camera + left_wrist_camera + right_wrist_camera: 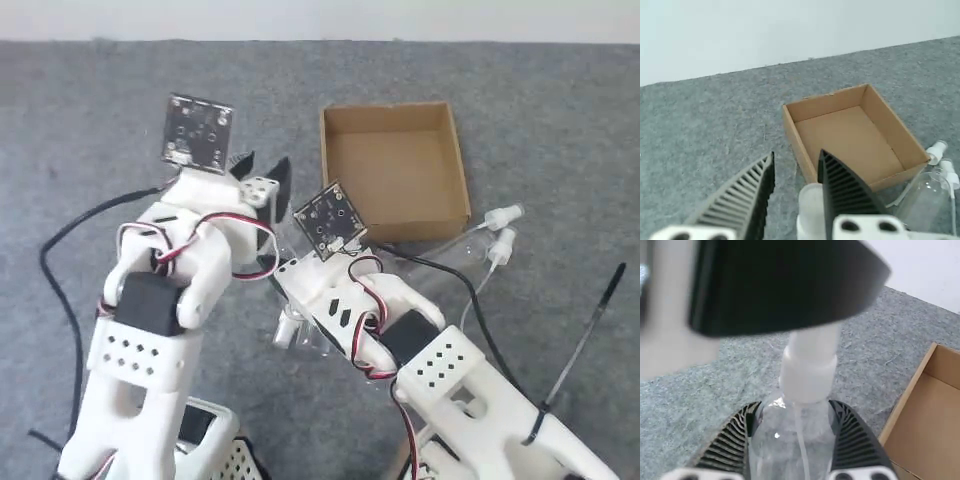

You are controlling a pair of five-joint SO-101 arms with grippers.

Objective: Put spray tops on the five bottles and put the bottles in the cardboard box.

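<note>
A clear bottle (790, 450) is pinched by the right gripper (794, 411), whose ribbed fingers are pressed against both sides of its body. The bottle is held upright, and a white spray top (807, 367) sits on its neck, with the thin dip tube seen running down inside. Just above that top, a black finger (785, 285) of the other arm is seen. The left gripper (796, 158) is spread, with a plain gap between its fingers. The white top is seen just beside the inner face of one finger, though whether it is touched cannot be told. The cardboard box (395, 170) is set toward the far edge of the grey surface (560, 110), open side up, with its bare floor showing. Two loose white spray tops and a clear bottle with no top on are laid on their sides between the box and the right edge of the surface, just beside the box's near corner.
</note>
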